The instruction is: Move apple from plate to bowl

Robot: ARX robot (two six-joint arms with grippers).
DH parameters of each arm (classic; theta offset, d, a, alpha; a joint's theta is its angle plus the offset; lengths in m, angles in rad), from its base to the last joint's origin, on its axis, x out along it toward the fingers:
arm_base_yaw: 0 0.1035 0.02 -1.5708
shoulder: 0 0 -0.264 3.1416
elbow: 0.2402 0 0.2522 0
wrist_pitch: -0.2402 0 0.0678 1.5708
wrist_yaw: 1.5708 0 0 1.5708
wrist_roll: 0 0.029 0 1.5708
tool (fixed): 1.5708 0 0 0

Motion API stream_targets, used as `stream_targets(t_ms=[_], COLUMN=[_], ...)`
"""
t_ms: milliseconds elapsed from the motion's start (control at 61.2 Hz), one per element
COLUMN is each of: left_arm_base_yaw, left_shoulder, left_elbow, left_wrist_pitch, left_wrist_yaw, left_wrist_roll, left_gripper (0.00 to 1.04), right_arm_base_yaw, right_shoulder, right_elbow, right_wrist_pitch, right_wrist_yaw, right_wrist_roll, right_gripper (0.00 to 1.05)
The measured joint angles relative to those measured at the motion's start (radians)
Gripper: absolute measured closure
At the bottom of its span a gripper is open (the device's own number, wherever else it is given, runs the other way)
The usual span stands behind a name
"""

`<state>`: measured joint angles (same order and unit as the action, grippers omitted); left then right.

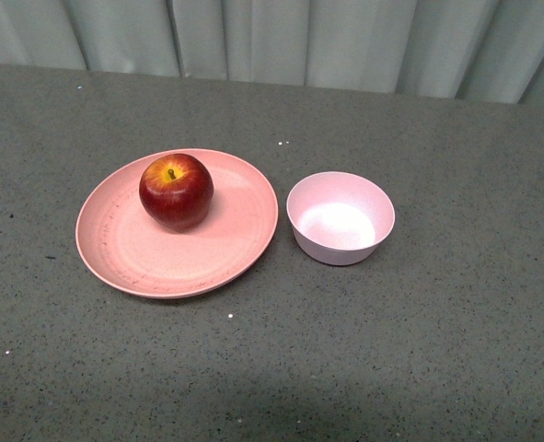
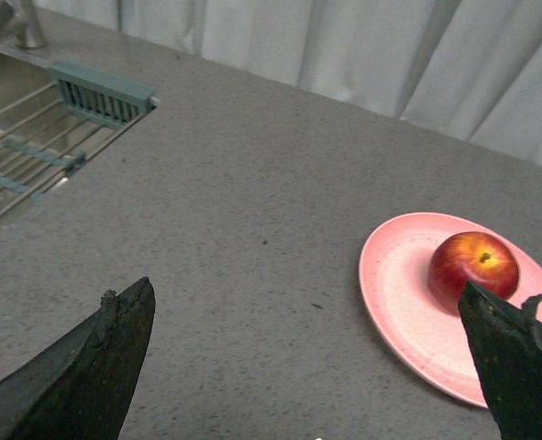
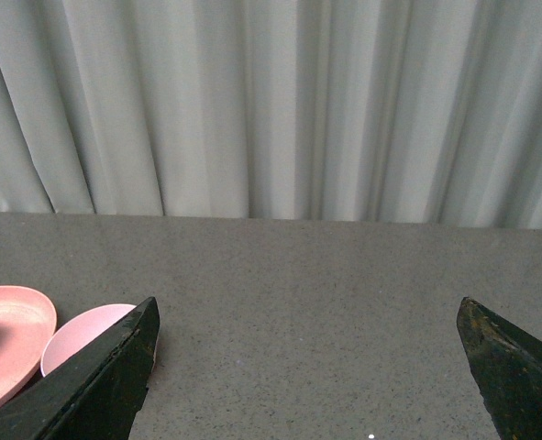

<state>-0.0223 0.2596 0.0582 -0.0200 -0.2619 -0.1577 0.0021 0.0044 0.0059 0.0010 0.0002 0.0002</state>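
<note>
The dark red apple [image 1: 176,191] with a yellow patch at its stem sits on the back part of the salmon pink plate [image 1: 216,249]. The pale pink bowl [image 1: 341,217] stands empty just right of the plate. Neither arm shows in the front view. My left gripper [image 2: 307,298] is open and empty above bare counter, with the apple [image 2: 472,266] and plate [image 2: 399,293] beside one fingertip. My right gripper [image 3: 307,312] is open and empty, facing the curtain; the bowl [image 3: 82,335] and plate [image 3: 14,344] show partly behind one finger, with only a sliver of the apple.
The grey speckled counter [image 1: 437,350] runs to a pale curtain [image 1: 281,37] at the back. In the left wrist view a steel sink [image 2: 14,174] with a teal-edged rack [image 2: 101,92] lies far from the plate.
</note>
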Motion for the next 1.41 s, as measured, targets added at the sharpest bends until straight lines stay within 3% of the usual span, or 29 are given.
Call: stream_targets(t_ms=[262, 376, 507, 768, 1406], left_arm_base_yaw=[-0.037, -0.075, -0.148, -0.226, -0.259], left_shoulder=[0.669, 0.971, 1.323, 1.627, 1.820], left_elbow=[0.136, 0.265, 0.486, 0.771, 0.892], left_wrist_pitch=[0.583, 0.709, 0.692, 0.616, 0.489], left_wrist_yaw=[0.108, 0.156, 0.193, 0.175, 0.175], left_wrist_roll=[-0.025, -0.028, 0.005, 0.026, 0.043], left_gripper=[0.07, 0.07, 0.07, 0.07, 0.07], right_arm_base_yaw=[0.000, 0.000, 0.000, 0.000, 0.000], right_shoulder=[0.000, 0.000, 0.000, 0.000, 0.000], right_elbow=[0.000, 0.000, 0.000, 0.000, 0.000], right_wrist_pitch=[0.000, 0.000, 0.000, 0.000, 0.000], right_wrist_yaw=[-0.001, -0.001, -0.001, -0.001, -0.001], right_wrist_roll=[0.000, 0.000, 0.000, 0.000, 0.000], right_gripper=[0.09, 0.09, 0.09, 0.09, 0.09])
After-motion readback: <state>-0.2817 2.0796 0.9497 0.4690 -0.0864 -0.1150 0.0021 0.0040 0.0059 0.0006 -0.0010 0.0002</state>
